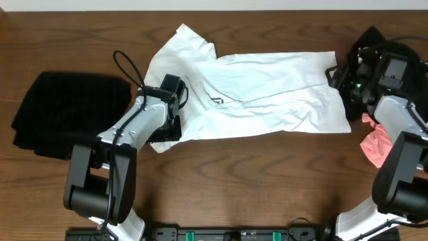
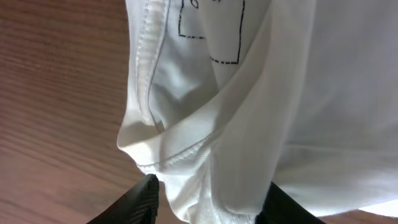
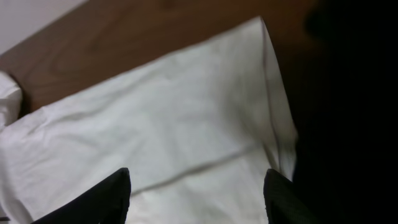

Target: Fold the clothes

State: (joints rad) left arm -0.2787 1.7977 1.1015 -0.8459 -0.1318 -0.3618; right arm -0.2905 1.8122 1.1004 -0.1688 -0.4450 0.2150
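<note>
The white T-shirt (image 1: pixel 267 94) lies spread across the middle of the table (image 1: pixel 254 181), wrinkled, with 1 sleeve pointing to the far left; a black garment (image 1: pixel 67 114) sits folded at the left and a pink garment (image 1: pixel 376 144) lies at the right near edge, partly hidden by the right arm. The left claw (image 2: pixel 211 202) is at the shirt's near-left corner, and a gathered fold of hem fills the gap between its 2 fingers, so it looks to be pinching the shirt there. The right claw (image 3: pixel 199 193) hovers over the shirt's right edge with its fingers spread and no cloth between them.

By my reading the shirt is still being laid out, and no real fold has been made. The next move calls for the right claw to come down on that right edge or corner and take hold, so both ends can be drawn taut together; a pull from 1 side alone would likely drag the cloth into more creases.
</note>
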